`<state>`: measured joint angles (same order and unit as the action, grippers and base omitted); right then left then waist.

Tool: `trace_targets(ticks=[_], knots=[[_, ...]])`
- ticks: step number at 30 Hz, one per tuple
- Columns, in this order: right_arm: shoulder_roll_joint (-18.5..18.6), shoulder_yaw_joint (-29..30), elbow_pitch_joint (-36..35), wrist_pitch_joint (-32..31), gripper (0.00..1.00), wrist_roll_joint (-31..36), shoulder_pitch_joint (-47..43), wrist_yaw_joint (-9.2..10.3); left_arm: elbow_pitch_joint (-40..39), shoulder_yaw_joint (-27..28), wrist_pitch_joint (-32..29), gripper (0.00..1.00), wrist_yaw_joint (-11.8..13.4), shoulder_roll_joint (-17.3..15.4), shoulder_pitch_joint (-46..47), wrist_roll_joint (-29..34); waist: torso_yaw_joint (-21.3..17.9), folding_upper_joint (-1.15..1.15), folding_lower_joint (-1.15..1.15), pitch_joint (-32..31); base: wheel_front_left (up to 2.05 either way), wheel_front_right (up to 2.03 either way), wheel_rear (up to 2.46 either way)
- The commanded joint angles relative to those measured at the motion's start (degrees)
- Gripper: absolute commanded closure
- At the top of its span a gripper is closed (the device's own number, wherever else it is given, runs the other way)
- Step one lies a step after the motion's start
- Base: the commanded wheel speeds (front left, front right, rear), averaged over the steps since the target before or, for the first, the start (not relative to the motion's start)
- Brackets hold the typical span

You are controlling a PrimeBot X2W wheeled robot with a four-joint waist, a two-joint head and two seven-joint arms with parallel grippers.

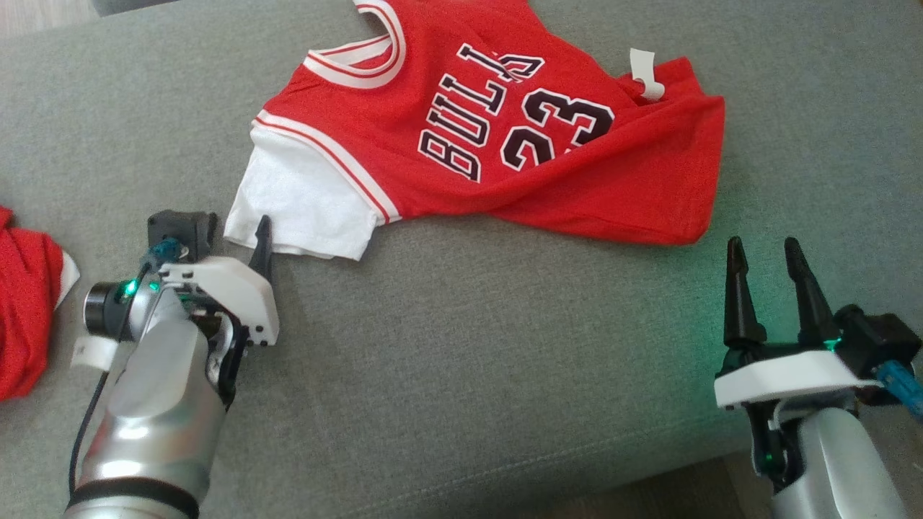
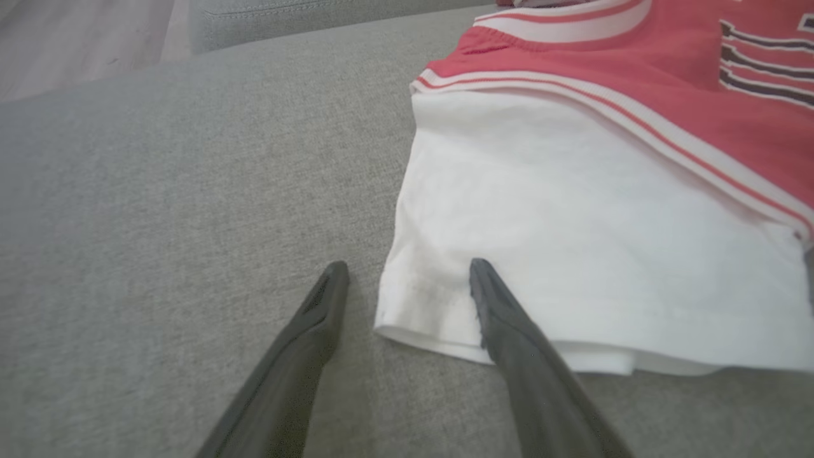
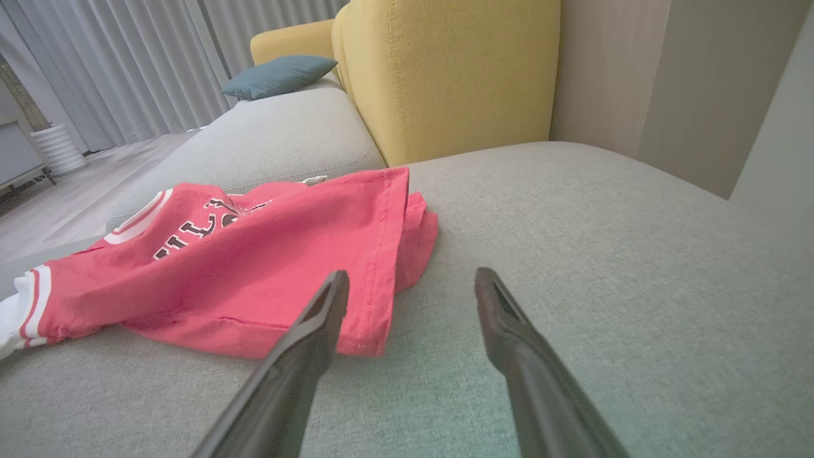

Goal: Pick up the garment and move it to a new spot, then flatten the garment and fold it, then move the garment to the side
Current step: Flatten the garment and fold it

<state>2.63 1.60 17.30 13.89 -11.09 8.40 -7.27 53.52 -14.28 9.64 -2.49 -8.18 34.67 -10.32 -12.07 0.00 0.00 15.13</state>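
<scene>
Grey woven cushion [image 1: 469, 360] lies nearest us, soft enough that a finger can press into it and slide under cloth.

On the near left, our left gripper [image 2: 407, 273] has its jaws apart and straddles the near left corner of the white sleeve [image 1: 299, 198]. One finger rests on the bare cushion just beside the hem and the other lies over the hem. We cannot tell whether it presses down. We judge it is set there to pinch that corner.

On the near right, our right gripper [image 1: 764, 249] also has its jaws apart and holds nothing. It points at the jersey's bottom corner but stops short of it.

The jersey [image 1: 490, 130] lies across the middle of the cushion between the two grippers, with its collar at the far left and its bottom hem at the right. Its near right part is creased and doubled over, and a white tag [image 1: 644, 72] sticks up at the far edge. With one gripper at each end, we think we are about to pull it flat, with folding to follow.

Another red cloth [image 1: 25, 310] sits at the left edge, well apart.

Farther off are a yellow backrest [image 3: 445, 76], a blue pillow [image 3: 280, 73], pale curtains [image 3: 127, 63] and a light floor [image 3: 82, 197].
</scene>
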Motion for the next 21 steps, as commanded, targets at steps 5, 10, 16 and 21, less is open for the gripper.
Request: trace_targets(ticks=[5,10,16,21], knots=[[0.25,-0.87,-0.91,0.83,0.00,-0.26,2.37,-0.22,2.23,-0.43,-2.27,1.00,-1.64,-0.52,1.85,-0.28,-0.04,0.00,0.00,-0.35,0.00,0.00,0.00],[0.25,-0.24,-0.30,0.94,0.00,0.03,2.67,-0.22,2.99,-0.77,-0.49,1.00,-2.03,0.11,2.05,-0.95,0.76,0.00,0.00,-1.05,0.00,0.00,0.00],[0.25,0.59,0.83,1.00,0.00,0.78,3.10,-0.22,0.25,0.40,3.69,1.00,-1.44,1.21,1.28,-2.76,2.48,0.00,0.00,-2.20,0.00,0.00,0.00],[0.25,1.89,3.44,0.60,0.00,1.91,3.87,-0.22,-6.69,1.83,5.17,1.00,-1.09,2.18,-0.85,-4.33,4.34,0.00,0.00,-2.70,0.00,0.00,0.00]])
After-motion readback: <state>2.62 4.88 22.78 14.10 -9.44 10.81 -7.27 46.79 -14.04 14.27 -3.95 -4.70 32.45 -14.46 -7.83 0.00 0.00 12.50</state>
